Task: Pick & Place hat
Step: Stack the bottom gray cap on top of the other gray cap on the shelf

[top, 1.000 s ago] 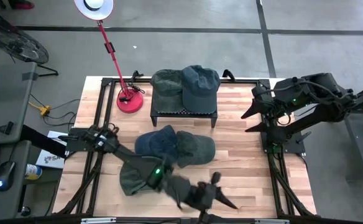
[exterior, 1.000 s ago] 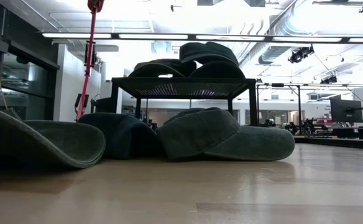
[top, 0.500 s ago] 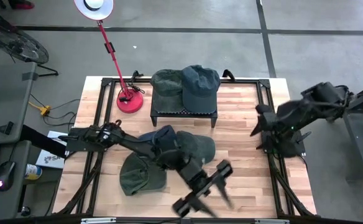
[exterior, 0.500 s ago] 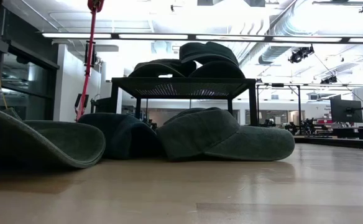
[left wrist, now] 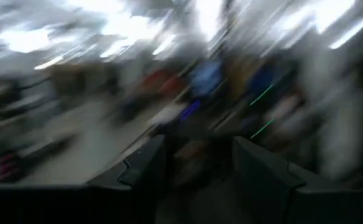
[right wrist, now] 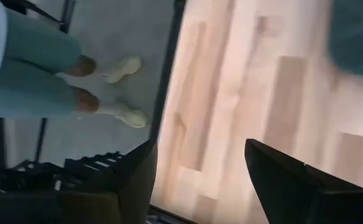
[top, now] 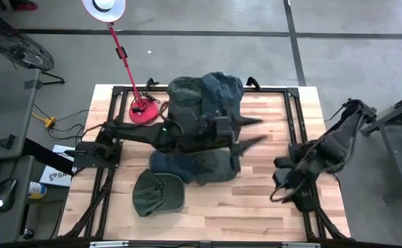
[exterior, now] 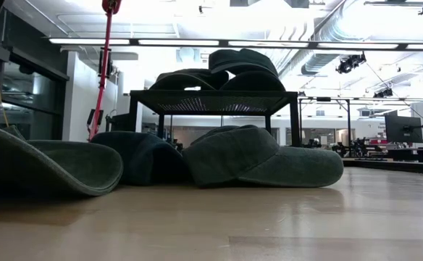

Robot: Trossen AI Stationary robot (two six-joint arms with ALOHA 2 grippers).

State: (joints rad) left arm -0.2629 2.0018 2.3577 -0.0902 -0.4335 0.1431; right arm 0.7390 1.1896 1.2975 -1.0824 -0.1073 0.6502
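Three caps lie on the wooden table: an olive one (top: 157, 193) near the near-left, a dark blue one (top: 165, 162) and a green one (top: 216, 169) side by side in the middle. Two more caps (top: 206, 91) rest on a black rack (top: 202, 125) at the far middle. The low view shows the olive cap (exterior: 45, 168), blue cap (exterior: 143, 156) and green cap (exterior: 262, 159) resting on their rims and brims. My left gripper (top: 259, 130) is open above the table, right of the rack, holding nothing. My right gripper (top: 278, 190) is open over the table's right side, empty.
A red desk lamp (top: 144, 110) stands on the far left of the table, its pole leaning away. A black frame rail (top: 299, 138) runs along the table's right edge. A person's legs and shoes (right wrist: 104, 87) show on the floor beside the table in the right wrist view.
My left arm has swung fast from the table's near edge up and toward the far side, and now reaches over the middle caps toward the right. My right arm has moved from the far right toward the near edge. The caps have stayed in place.
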